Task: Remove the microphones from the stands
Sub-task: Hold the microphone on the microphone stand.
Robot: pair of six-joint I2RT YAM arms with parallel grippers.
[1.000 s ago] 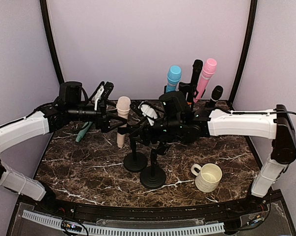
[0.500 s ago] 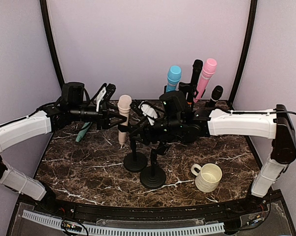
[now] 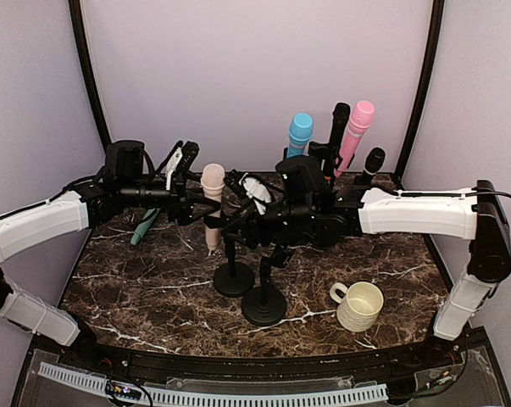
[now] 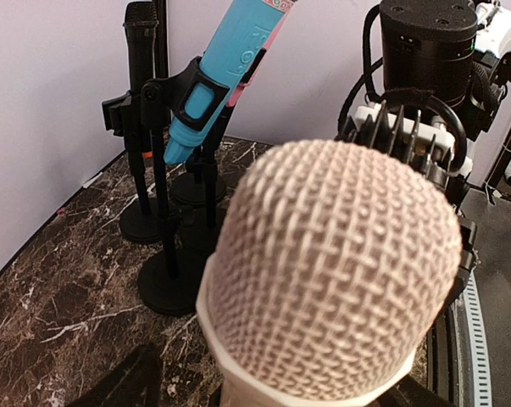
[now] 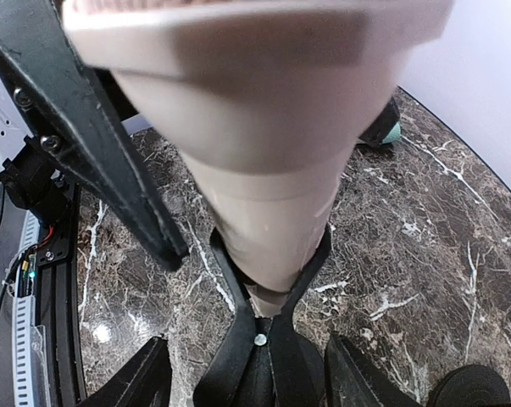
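The beige microphone point(image 3: 212, 199) stands upright in the black clip point(image 5: 259, 339) of a stand point(image 3: 233, 275) left of the table's middle. Its mesh head point(image 4: 331, 271) fills the left wrist view. My left gripper point(image 3: 194, 203) reaches in from the left with a finger on each side of the handle. One finger point(image 4: 124, 381) shows marble between itself and the handle, so the jaws read open. My right gripper point(image 5: 248, 352) comes from the right, open, and straddles the clip under the handle point(image 5: 263, 195), with small gaps on both sides.
A second black stand point(image 3: 263, 305) stands just in front. A blue microphone point(image 3: 300, 134), a pink one point(image 3: 357, 127) and two black ones point(image 3: 338, 119) sit on stands at the back. A cream mug point(image 3: 358, 305) is front right, a teal object point(image 3: 143, 225) at left.
The microphone and my left gripper have barely shifted. The right arm has hardly moved.
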